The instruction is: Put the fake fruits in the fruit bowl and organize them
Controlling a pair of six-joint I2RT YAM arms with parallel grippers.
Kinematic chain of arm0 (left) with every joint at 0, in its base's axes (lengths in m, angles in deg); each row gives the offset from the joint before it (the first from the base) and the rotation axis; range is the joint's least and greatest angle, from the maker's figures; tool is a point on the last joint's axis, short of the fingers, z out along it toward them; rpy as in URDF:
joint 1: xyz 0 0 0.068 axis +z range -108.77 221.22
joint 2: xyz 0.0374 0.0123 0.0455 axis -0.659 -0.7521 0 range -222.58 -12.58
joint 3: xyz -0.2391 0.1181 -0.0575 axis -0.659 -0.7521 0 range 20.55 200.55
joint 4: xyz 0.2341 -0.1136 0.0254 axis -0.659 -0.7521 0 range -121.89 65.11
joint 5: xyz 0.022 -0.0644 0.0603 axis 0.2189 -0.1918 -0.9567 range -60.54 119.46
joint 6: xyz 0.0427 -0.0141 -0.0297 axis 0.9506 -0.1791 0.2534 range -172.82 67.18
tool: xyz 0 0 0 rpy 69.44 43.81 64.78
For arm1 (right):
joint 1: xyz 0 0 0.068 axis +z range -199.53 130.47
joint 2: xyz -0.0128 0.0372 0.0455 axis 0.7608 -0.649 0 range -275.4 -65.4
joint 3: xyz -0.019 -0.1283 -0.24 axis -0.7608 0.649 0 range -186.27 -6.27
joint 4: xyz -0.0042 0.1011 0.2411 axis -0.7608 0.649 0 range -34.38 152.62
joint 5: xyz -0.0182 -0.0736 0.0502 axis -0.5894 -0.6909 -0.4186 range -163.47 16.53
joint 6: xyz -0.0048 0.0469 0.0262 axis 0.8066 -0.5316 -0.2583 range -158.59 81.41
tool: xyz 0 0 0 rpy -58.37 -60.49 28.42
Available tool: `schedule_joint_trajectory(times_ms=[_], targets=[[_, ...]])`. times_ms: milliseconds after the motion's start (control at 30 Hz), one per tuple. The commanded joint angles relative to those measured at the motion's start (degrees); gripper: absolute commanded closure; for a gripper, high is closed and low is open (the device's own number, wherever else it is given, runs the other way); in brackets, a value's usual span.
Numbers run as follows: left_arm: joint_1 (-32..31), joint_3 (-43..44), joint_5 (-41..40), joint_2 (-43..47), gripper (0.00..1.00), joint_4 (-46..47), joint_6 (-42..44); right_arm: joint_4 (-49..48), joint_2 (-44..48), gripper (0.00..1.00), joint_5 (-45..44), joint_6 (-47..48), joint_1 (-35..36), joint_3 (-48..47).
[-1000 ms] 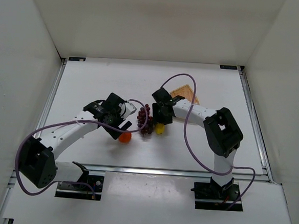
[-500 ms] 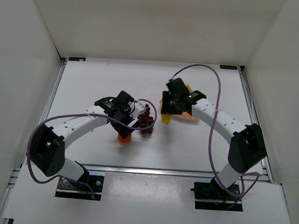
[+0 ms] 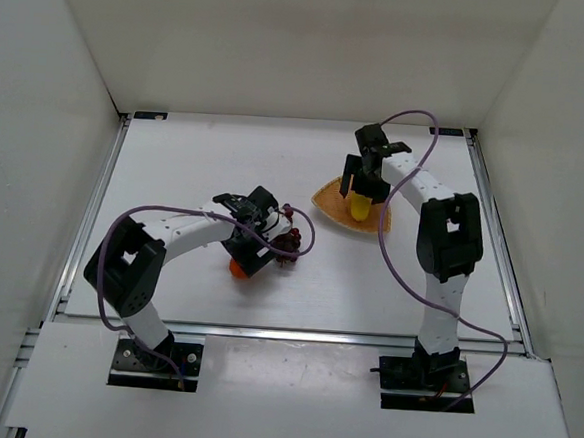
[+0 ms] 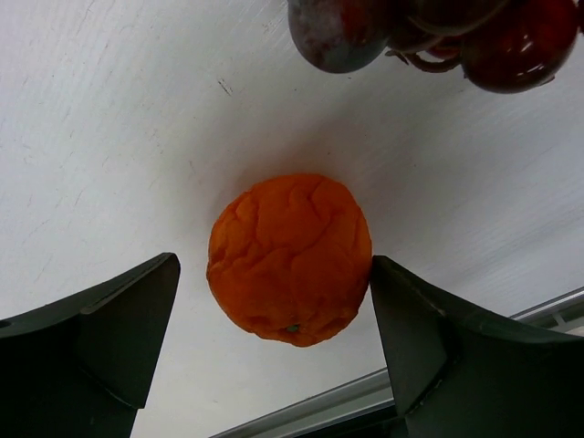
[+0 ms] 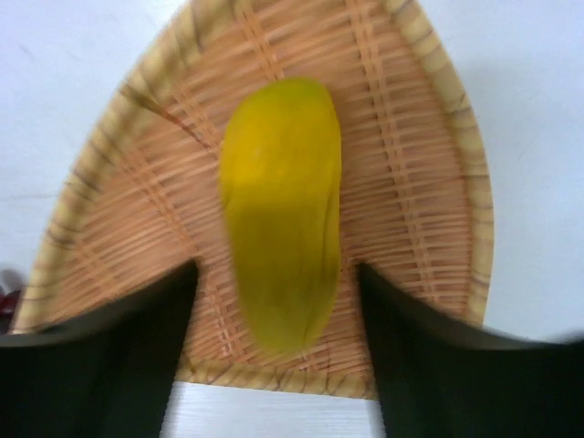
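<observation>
Orange (image 4: 290, 258) sits on the table (image 4: 109, 109) squarely between the fingers of the left gripper (image 4: 274, 265). The jaws are spread wide and hold nothing: one finger stands clear of the fruit, the other is just beside it or perhaps brushing it. The fruit's wrinkled skin suggests a light, slightly yielding toy. Being round, it will likely roll, so the pinch belongs across its widest middle. The grape bunch (image 4: 429, 36) lies just beyond the fingertips; it is knobbly and probably best taken around its body. Under the right gripper (image 5: 278, 274), the yellow fruit (image 5: 281, 210) lies lengthwise in the fruit bowl (image 5: 411, 182), between parted fingers with a gap on either side.
</observation>
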Motion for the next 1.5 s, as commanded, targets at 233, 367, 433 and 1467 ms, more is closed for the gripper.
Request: schedule_joint_trajectory(times_ms=[233,367,433,1467], targets=[[-0.4,2.1,3.3,-0.3,0.46,0.3,-0.3,2.0,8.7,0.14,1.0,1.0,0.4,0.6],[-0.4,2.6,2.4,1.7,0.63,-2.2,0.7,0.7,14.3,0.14,-0.2,-0.3,-0.1,3.5],[-0.4,4.5,0.3,3.4,0.68,-3.7,1.2,-0.1,17.8,0.14,-0.7,-1.5,-0.1,7.0],[-10.5,68.3,-3.5,-36.6,0.0,3.9,-1.0,-9.0,50.9,0.1,-10.9,-4.2,-8.9,42.4]])
